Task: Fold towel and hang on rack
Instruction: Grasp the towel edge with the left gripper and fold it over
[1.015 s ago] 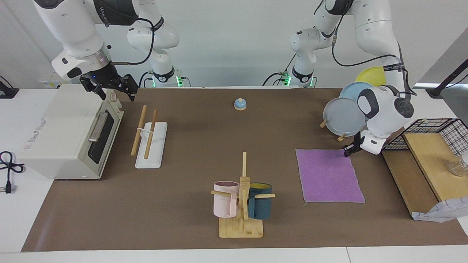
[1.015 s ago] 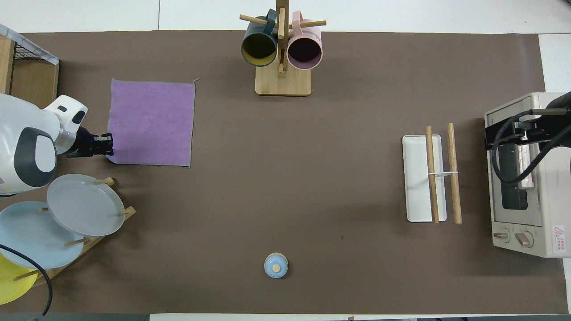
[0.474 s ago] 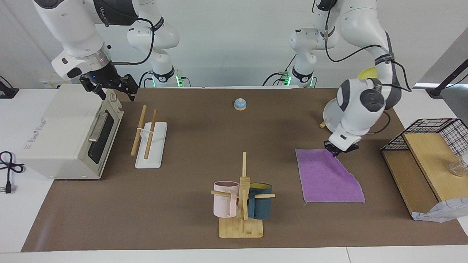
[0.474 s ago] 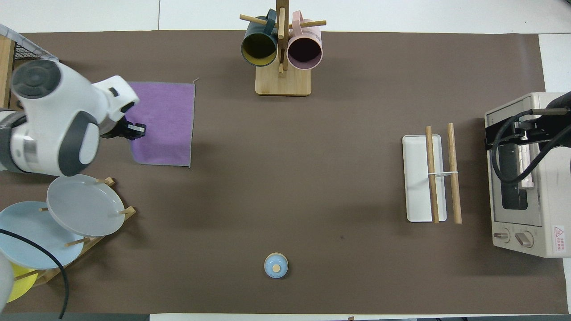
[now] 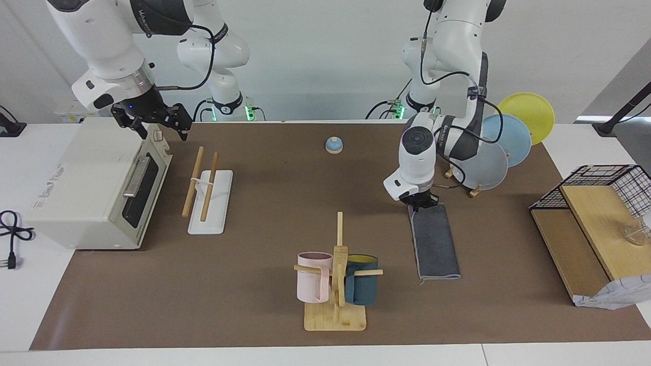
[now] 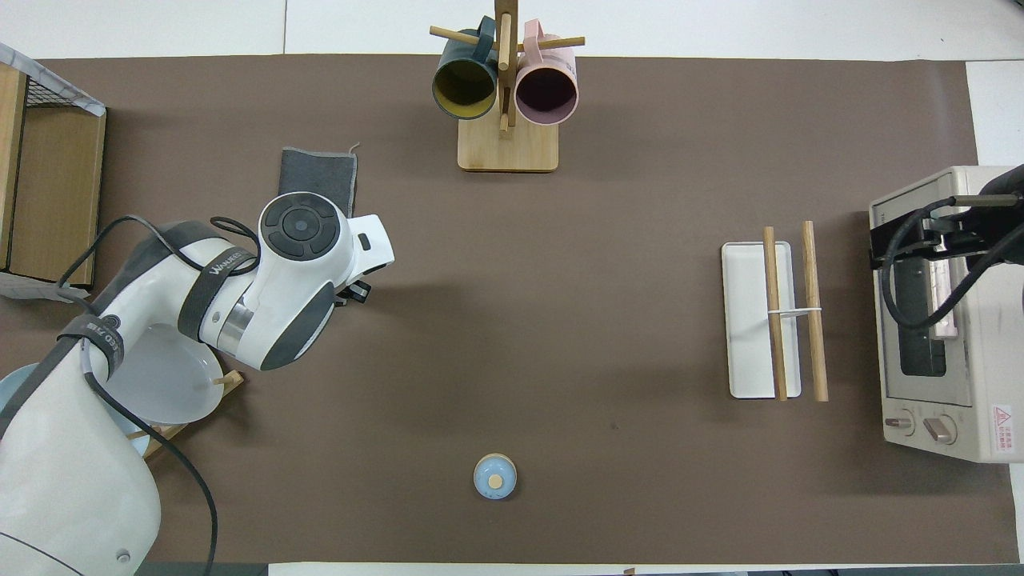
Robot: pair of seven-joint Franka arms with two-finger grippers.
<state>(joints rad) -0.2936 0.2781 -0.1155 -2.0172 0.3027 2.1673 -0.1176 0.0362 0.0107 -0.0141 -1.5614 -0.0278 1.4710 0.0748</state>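
The towel lies folded in half as a narrow strip, dark grey face up, toward the left arm's end of the table. In the overhead view, part of the towel shows past the arm. My left gripper is down at the strip's end nearer to the robots and is shut on the cloth there. In the overhead view it is mostly hidden under the arm. The rack, two wooden rods on a white base, stands toward the right arm's end. My right gripper waits open over the toaster oven.
A toaster oven stands beside the rack. A mug stand with pink and teal mugs stands beside the towel. A plate stand is nearer the robots than the towel. There is also a small blue knob, a wire basket on wood and a pale cloth.
My left gripper carried the towel's corner across toward the right arm's end. The towel went from flat with its purple face up to folded in half with its grey face up. The right arm has not moved.
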